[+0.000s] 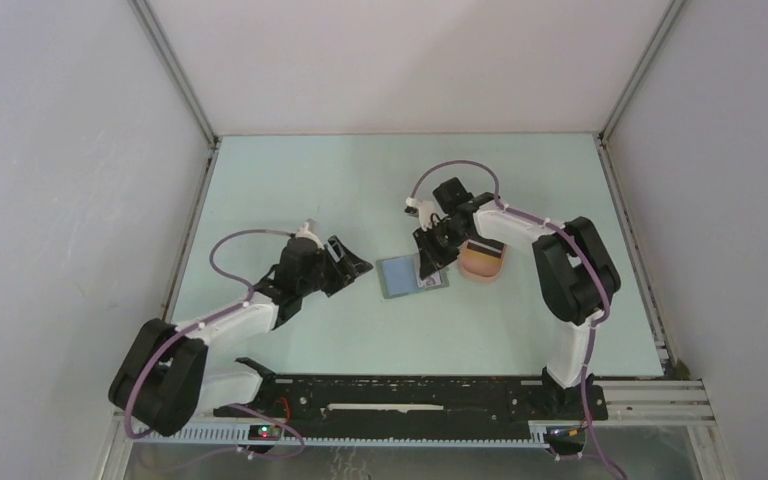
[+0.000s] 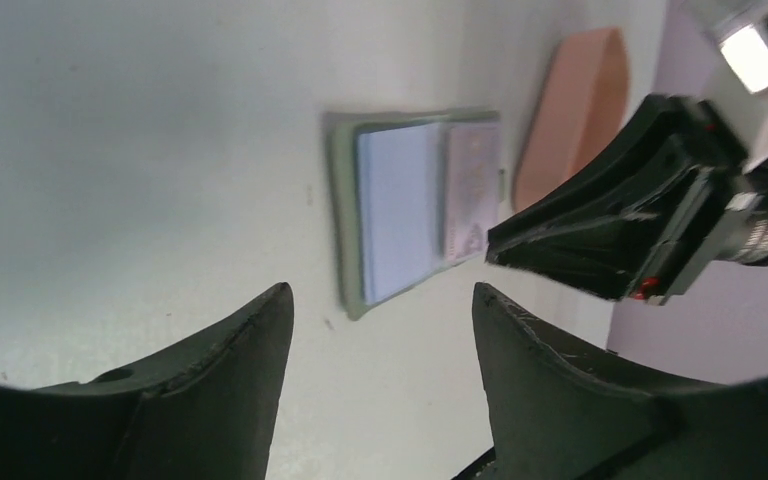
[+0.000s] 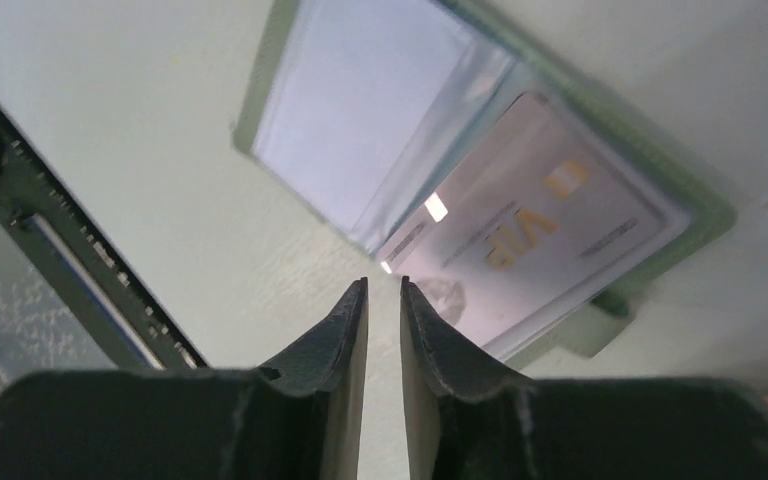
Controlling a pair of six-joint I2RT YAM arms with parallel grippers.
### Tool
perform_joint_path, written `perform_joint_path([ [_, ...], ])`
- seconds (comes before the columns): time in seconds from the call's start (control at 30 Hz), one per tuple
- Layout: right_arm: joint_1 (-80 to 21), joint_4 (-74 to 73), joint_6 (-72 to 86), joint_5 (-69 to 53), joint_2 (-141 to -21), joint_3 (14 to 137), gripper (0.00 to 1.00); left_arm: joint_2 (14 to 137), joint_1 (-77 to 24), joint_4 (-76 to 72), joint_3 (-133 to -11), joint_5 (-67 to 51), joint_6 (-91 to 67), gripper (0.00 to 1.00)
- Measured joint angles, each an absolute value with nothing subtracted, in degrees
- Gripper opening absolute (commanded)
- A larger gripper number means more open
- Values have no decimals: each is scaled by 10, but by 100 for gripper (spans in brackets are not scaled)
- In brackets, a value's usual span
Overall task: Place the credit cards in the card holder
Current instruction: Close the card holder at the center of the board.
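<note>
The grey-green card holder [image 1: 400, 276] lies unfolded on the table, also in the left wrist view [image 2: 345, 215] and the right wrist view [image 3: 702, 212]. A silvery credit card [image 3: 545, 215] marked VIP rests on its right half [image 2: 472, 190]; whether it sits inside a pocket is unclear. My right gripper [image 1: 430, 256] hovers just over that card's near corner, fingers almost together with only a thin slit [image 3: 384, 282] and nothing held. The black and gold credit card [image 1: 482, 246] lies in the salmon tray [image 1: 482, 268]. Left of the holder, my left gripper [image 1: 356, 264] is open and empty [image 2: 380, 290].
The salmon-pink oval tray [image 2: 575, 110] sits right of the holder, touching or nearly touching it. The right arm's black gripper body [image 2: 620, 225] reaches in over the holder's right edge. The black mounting rail [image 1: 400, 395] runs along the near table edge.
</note>
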State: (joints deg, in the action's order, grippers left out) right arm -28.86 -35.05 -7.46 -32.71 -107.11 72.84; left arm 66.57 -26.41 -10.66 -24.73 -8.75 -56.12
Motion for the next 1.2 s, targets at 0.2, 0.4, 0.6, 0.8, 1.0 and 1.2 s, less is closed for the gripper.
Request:
perform_joint_path([
  [0.2, -292, -354, -63, -276, -1120, 768, 24, 738, -265, -106, -250, -101, -566, 64],
  [0.4, -291, -365, -58, -261, -1131, 777, 25, 781, -271, -103, -281, -112, -572, 62],
  [0.6, -293, -380, -70, -282, -1132, 778, 43, 823, -282, -100, -307, -124, -581, 62],
  [0.8, -276, -450, -180, -359, -1120, 805, 57, 827, -285, -66, -331, -122, -565, 63],
  [1.0, -234, -505, -413, -391, -1068, 833, 60, 769, -285, -35, -347, -107, -508, 63],
  [1.2, -256, -555, -719, -359, -1036, 803, 60, 707, -285, -33, -347, -91, -472, 63],
])
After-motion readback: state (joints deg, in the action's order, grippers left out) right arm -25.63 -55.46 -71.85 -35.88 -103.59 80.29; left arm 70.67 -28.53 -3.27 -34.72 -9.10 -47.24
